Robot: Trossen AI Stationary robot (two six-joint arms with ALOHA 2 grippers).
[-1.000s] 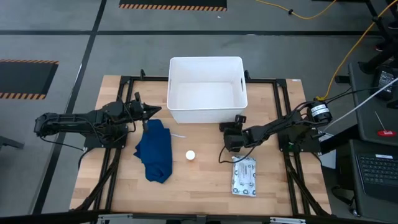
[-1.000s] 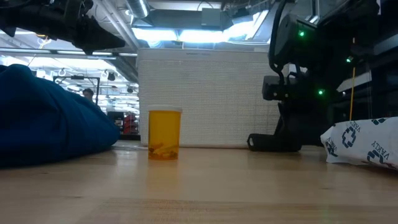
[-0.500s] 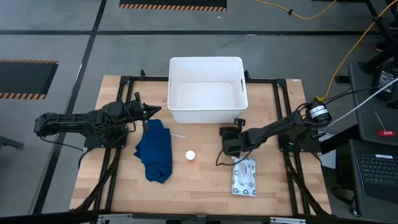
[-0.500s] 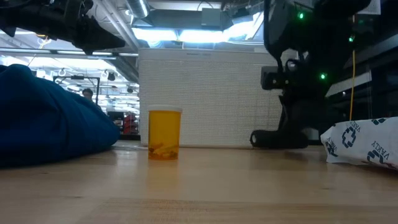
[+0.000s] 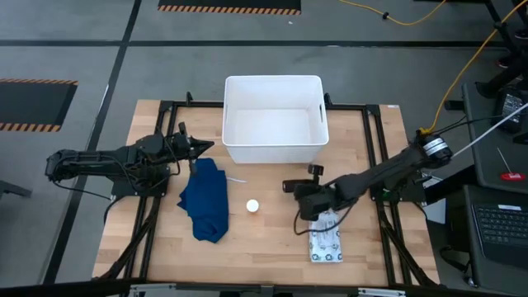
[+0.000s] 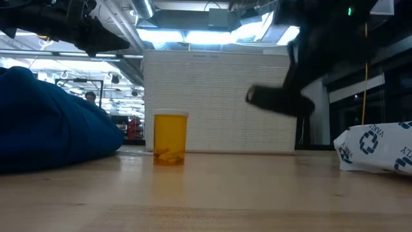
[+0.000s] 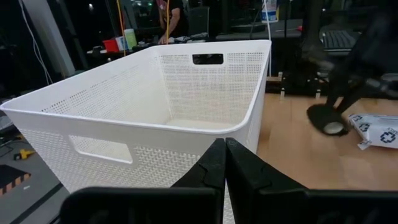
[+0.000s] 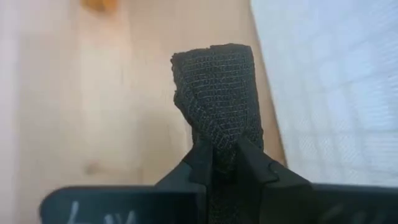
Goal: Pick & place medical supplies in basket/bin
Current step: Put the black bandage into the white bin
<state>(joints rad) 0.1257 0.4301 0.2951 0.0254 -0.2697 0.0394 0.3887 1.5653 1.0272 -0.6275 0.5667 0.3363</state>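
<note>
The black cylinder (image 8: 217,99) has a woven surface and is held by my right gripper (image 5: 297,189), shut on it, above the table between the bottle and the packet. In the low view the cylinder (image 6: 277,101) hangs tilted in the air. The dark blue cloth (image 5: 206,198) lies bunched on the table's left. The orange bottle with a white cap (image 5: 252,205) stands upright on its base. The printed packet (image 5: 324,235) lies flat, partly under the right arm. The white tub (image 5: 275,118) stands at the far edge. My left gripper (image 5: 198,148) is shut beside the tub's left corner. My right gripper pinches the black cylinder between its two fingers (image 8: 200,163) at one end (image 8: 219,142); the rest sticks out past the fingertips. The cylinder is lifted clear of the table and tilted (image 6: 277,101).
The tub's perforated wall (image 7: 186,124) stands close in front of my left gripper. Black frame rails (image 5: 375,148) run along the table's sides. Bare wood shows between the bottle and the near edge.
My right gripper has moved toward the table's left and near edge, over the packet's far end, and has risen. The black cylinder, which lay on the table half a second ago, is now lifted clear and tilted.
</note>
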